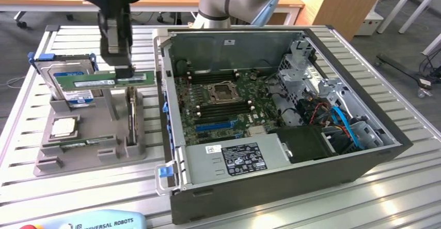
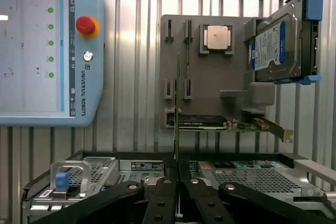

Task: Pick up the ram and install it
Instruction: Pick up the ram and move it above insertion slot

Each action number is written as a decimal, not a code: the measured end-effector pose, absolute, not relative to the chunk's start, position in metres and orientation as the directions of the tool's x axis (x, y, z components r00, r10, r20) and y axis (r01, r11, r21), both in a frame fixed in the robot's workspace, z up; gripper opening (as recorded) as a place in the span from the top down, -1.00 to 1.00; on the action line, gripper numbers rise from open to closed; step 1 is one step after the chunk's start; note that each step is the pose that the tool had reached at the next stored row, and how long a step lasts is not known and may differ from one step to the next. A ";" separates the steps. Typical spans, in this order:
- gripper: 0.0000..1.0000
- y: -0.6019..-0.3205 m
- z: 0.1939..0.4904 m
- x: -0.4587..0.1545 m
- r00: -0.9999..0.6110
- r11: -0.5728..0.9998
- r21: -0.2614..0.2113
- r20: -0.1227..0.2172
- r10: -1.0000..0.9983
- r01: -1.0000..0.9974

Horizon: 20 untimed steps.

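Long thin green ram (image 1: 103,80) with a white label was held level on its long edge, clamped a little right of its middle in the exterior view, raised above the grey holder tray (image 1: 90,154), just before the hard drive (image 1: 65,66).

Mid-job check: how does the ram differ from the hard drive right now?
The ram is a thin green stick; the hard drive is a thick silver block. The ram is held by the gripper above the grey holder; the hard drive stands in that holder. Both carry labels.
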<state>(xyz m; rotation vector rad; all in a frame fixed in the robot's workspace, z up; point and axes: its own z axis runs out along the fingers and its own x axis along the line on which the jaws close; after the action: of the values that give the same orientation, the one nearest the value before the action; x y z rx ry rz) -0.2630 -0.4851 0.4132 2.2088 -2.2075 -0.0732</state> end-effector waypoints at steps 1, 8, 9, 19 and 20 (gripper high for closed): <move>0.76 -0.485 0.413 -0.260 0.000 -0.001 0.046 -0.020 -1.000 -0.999; 0.76 -0.485 0.413 -0.234 0.003 -0.004 0.046 -0.020 -1.000 -0.999; 0.76 -0.485 0.413 -0.230 0.003 -0.004 0.046 -0.021 -1.000 -0.999; 0.76 -0.485 0.413 -0.194 0.009 -0.010 0.046 -0.021 -1.000 -0.999; 0.76 -0.485 0.413 -0.190 0.010 -0.010 0.046 -0.021 -1.000 -0.999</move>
<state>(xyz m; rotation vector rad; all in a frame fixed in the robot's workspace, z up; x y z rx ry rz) -0.1903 -0.4850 0.4133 2.2189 -2.1969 -0.0733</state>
